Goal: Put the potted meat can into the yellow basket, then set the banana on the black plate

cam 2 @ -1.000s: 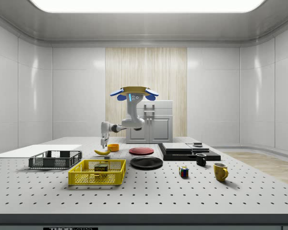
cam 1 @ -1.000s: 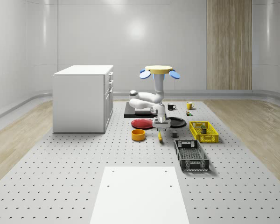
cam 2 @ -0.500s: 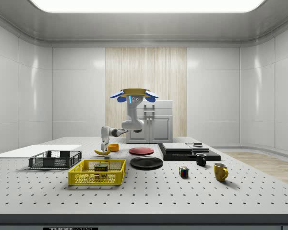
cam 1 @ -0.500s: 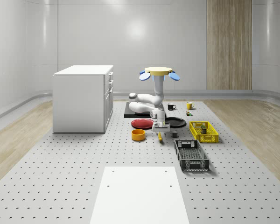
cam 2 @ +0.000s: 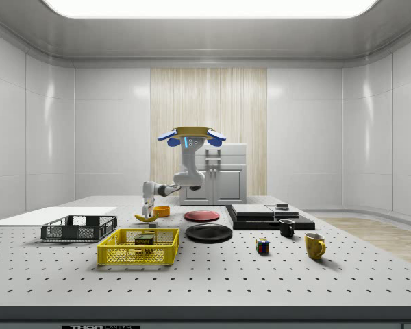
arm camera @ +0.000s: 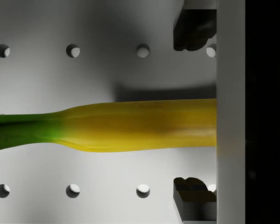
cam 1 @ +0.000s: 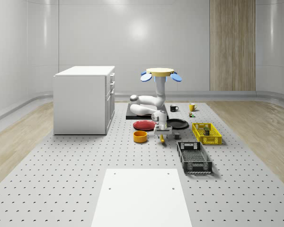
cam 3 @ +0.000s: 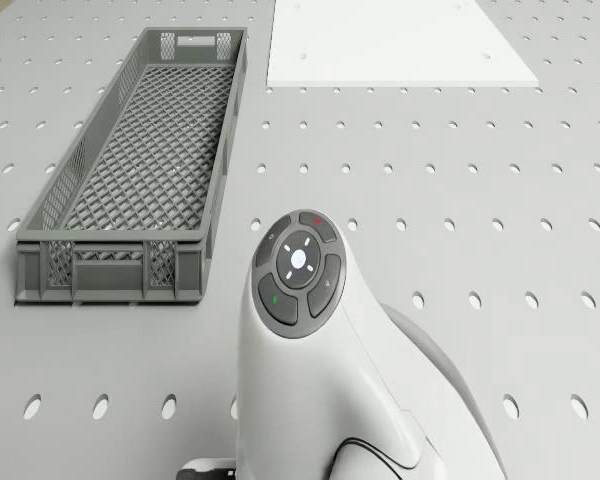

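With the potted meat can already in the yellow basket, our spread end effector straddles the banana on the worktop, ungrasped; the black plate waits.

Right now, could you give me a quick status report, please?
Drone hovering, tool open, low astride the banana. Potted meat can already in yellow basket. Black plate waiting, nothing blocking.

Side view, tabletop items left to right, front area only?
Dark grey mesh crate → yellow basket holding the potted meat can → black plate → small multicoloured cube → black mug → yellow mug.
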